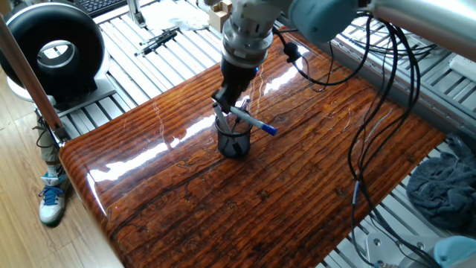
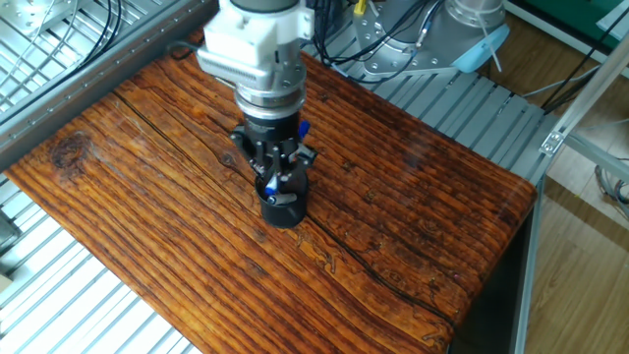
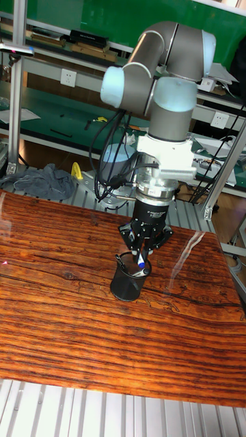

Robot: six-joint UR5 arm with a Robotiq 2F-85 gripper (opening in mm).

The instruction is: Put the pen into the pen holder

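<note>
Jaws point(image 1: 229, 100) clamped on pen point(image 1: 253, 120), which lies flat across cup point(image 1: 233, 139). Judgement: tip blue end toward 12 o'clock until upright over the mouth, then release.

Single arm reaches down over the counter point(image 1: 297, 186), wrist near vertical, elbow and grey-blue joint caps raised behind it. Gripper point(image 1: 227, 104) point(image 2: 279, 177) point(image 3: 144, 254) points downward, low above the counter, its jaws clamped on the pen point(image 1: 253, 120). Cables hang loose off the forearm
</note>
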